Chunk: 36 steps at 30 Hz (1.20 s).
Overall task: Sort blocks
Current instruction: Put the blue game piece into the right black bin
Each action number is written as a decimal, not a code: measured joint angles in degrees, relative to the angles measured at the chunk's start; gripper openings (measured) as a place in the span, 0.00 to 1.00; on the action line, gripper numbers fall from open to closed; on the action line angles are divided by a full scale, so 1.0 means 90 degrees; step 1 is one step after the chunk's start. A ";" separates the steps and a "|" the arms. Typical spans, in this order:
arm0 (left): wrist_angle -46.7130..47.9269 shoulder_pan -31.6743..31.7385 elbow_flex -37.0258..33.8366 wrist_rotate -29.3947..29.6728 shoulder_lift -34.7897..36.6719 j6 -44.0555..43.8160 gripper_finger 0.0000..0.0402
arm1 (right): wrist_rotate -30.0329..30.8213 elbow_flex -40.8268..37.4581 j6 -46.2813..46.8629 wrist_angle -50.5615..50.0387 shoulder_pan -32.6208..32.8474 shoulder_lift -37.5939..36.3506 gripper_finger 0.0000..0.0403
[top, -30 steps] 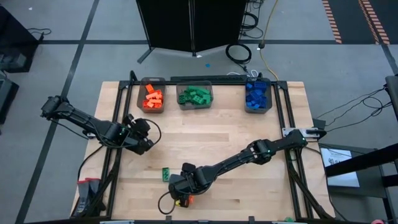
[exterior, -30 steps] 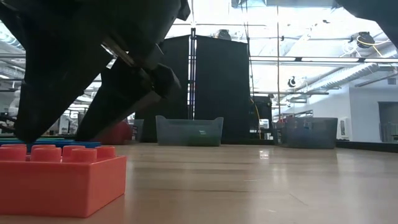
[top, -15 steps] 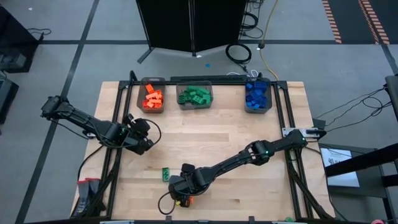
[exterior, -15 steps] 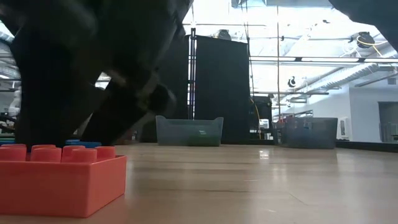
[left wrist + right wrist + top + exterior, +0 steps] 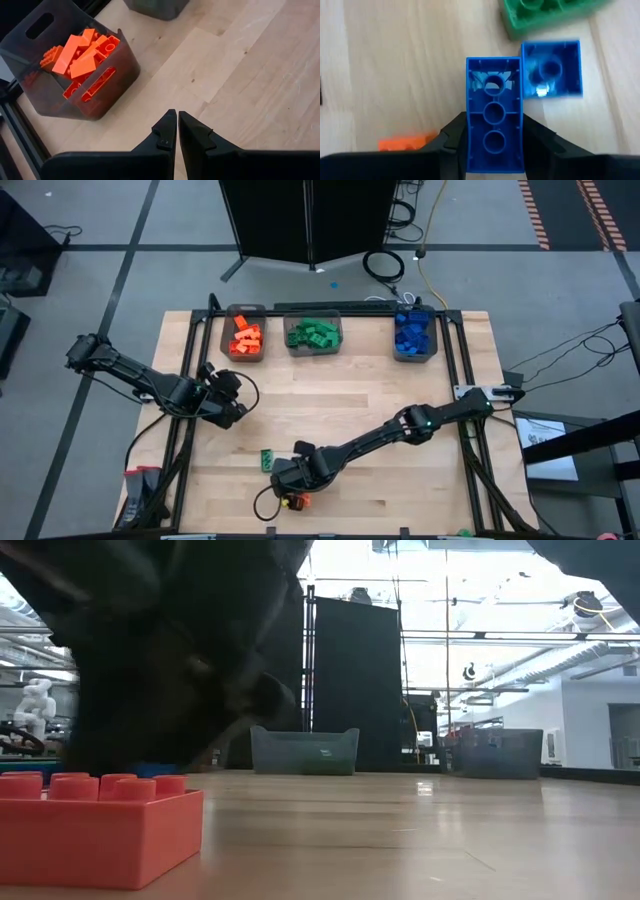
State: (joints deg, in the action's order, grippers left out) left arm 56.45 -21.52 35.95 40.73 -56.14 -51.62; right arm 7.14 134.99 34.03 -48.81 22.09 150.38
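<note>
Near the front edge, right gripper (image 5: 495, 145) jaws clamping blue block (image 5: 494, 115), underside up; left gripper (image 5: 173, 131) jaws closed, empty.

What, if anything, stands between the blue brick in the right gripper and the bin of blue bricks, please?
Nothing visible does. The right gripper holds the blue brick near the table's front edge, and bare wood runs from there to the blue bin at the back right.
</note>
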 joint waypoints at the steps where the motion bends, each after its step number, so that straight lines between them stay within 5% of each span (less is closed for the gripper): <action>1: 0.0000 0.0000 -0.0001 0.0000 0.0000 0.0000 0.06 | -0.0002 -0.0008 0.0093 -0.0097 0.0000 -0.0056 0.29; 19: -0.0024 0.0000 0.0001 0.0177 0.0000 -0.0008 0.06 | 0.1498 0.0001 -0.0125 -0.4463 -0.0090 -0.1765 0.29; 27: -0.0022 0.0000 -0.0001 0.0189 0.0000 0.0267 0.06 | 0.1562 -0.0063 -0.0714 -0.4558 -0.0547 -0.2389 0.29; 36: 0.0005 0.0002 0.0001 0.0187 0.0000 0.0452 0.06 | 0.2307 -0.1035 -0.1097 -0.4576 -0.1862 -0.4197 0.29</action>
State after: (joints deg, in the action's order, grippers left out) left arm 56.49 -21.50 35.96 42.41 -56.14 -47.55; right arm 27.90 125.67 24.16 -90.00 5.33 112.61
